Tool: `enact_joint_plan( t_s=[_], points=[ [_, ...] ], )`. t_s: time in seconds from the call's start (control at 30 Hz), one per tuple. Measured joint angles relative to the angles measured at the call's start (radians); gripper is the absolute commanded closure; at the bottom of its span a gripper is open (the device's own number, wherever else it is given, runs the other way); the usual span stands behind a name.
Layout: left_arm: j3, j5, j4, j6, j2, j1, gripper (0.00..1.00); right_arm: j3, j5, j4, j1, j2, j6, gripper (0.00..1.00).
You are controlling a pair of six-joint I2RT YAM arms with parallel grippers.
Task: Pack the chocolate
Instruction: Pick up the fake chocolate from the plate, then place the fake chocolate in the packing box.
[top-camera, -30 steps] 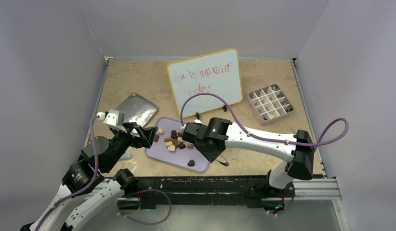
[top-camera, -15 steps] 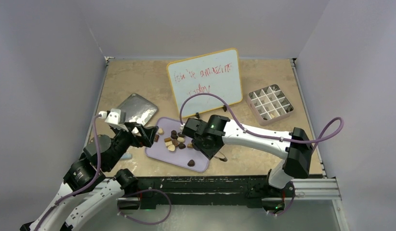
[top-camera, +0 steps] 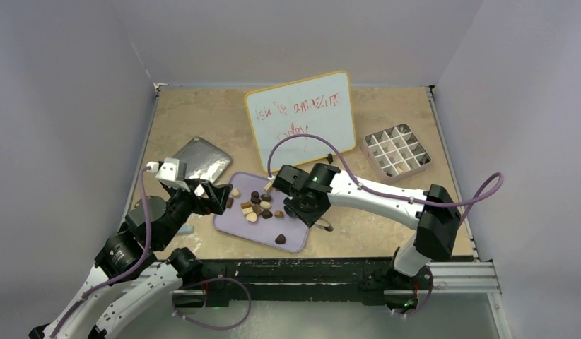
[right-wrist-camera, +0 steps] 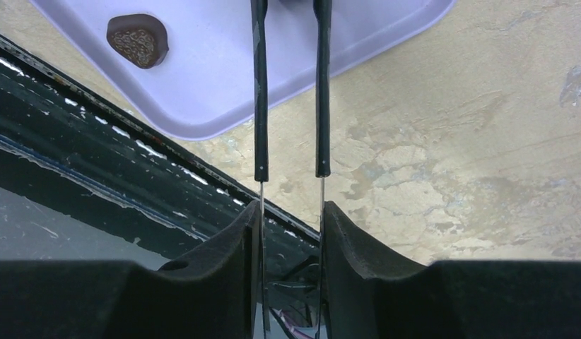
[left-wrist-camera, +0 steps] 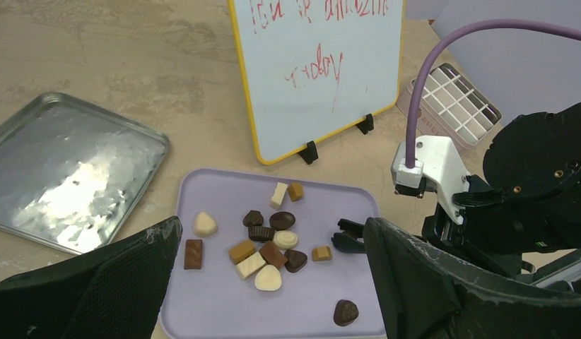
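The tray (left-wrist-camera: 217,300) is lavender, its chocolates (left-wrist-camera: 272,254) dark brown, tan and cream, one dark piece stamped with a fine pattern. The whiteboard (top-camera: 302,116) has a yellow frame and red scrawl. Shiny silver pan (left-wrist-camera: 68,169), pale pink box (top-camera: 413,169) with white grid, mottled beige table (top-camera: 196,113), purple cable (left-wrist-camera: 485,25), black-tipped tweezers (right-wrist-camera: 260,92).

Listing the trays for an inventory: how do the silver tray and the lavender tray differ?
The silver tray is shiny metal and shows no chocolate; the lavender tray is matte and carries the chocolate. The silver tray lies farther back and to the left of the lavender tray. Both are flat, with rounded corners.
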Motion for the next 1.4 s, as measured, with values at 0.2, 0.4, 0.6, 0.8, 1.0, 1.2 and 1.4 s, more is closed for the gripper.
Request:
enact_joint_plan(
  t_s=[0.2, 0.4, 0.6, 0.8, 1.0, 1.2, 1.4],
  points=[
    [0.000, -0.005, 0.000, -0.002, -0.007, 0.000, 0.00, -0.002, -0.002, 0.004, 0.000, -0.015, 0.000, 0.79],
    [0.000, -0.006, -0.001, -0.007, -0.014, 0.000, 0.00, -0.003, 0.009, 0.003, -0.013, -0.068, 0.016, 0.81],
    [0.000, -0.005, -0.001, -0.007, -0.014, 0.000, 0.00, 0.005, 0.040, -0.022, -0.098, -0.122, 0.033, 0.82],
    [0.000, 0.006, 0.000, -0.006, -0.011, 0.000, 0.00, 0.031, 0.124, -0.068, -0.253, -0.175, 0.049, 0.81],
    [0.000, 0.032, 0.000, -0.006, 0.000, 0.000, 0.00, 0.044, 0.198, -0.093, -0.438, -0.249, 0.046, 0.81],
    [0.000, 0.050, 0.001, -0.006, 0.002, 0.000, 0.00, 0.046, 0.220, -0.106, -0.641, -0.263, 0.012, 0.80],
    [0.000, 0.056, 0.001, -0.005, 0.002, 0.000, 0.00, 0.046, 0.220, -0.106, -0.781, -0.256, 0.001, 0.78]
  ],
)
